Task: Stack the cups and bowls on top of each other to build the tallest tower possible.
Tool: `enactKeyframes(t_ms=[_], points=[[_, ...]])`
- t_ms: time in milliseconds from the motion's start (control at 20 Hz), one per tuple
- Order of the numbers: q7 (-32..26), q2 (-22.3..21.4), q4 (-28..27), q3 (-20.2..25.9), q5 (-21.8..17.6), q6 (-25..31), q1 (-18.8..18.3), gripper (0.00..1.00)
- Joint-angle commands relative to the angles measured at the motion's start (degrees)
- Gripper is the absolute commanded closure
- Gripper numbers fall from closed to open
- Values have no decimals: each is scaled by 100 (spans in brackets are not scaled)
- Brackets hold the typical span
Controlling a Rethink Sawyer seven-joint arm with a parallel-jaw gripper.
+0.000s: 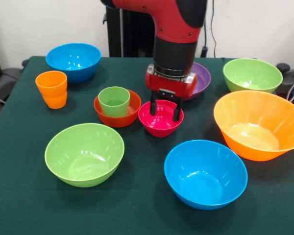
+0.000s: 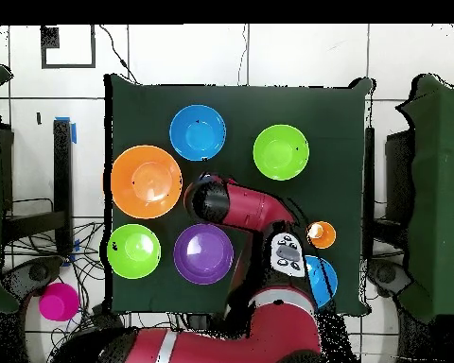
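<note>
Two gripper point(image 1: 164, 108) prongs | glossy round pink bowl point(image 1: 160, 119) rim

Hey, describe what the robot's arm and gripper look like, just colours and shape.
The arm is glossy red with thick rounded segments and a black cylindrical wrist section. Below it sits a red block with a silver band, carrying the gripper, which has two slim black fingers. From overhead, the arm shows a grey panel with buttons.
</note>
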Motion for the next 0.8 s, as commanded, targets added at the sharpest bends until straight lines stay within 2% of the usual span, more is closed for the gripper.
enactKeyframes(t_ms=[50, 550, 800], points=[[1247, -18, -59, 276, 435, 179, 258, 0], [1425, -47, 272, 417, 583, -152, 241, 0], [1492, 206, 293, 511, 565, -429, 214, 0]])
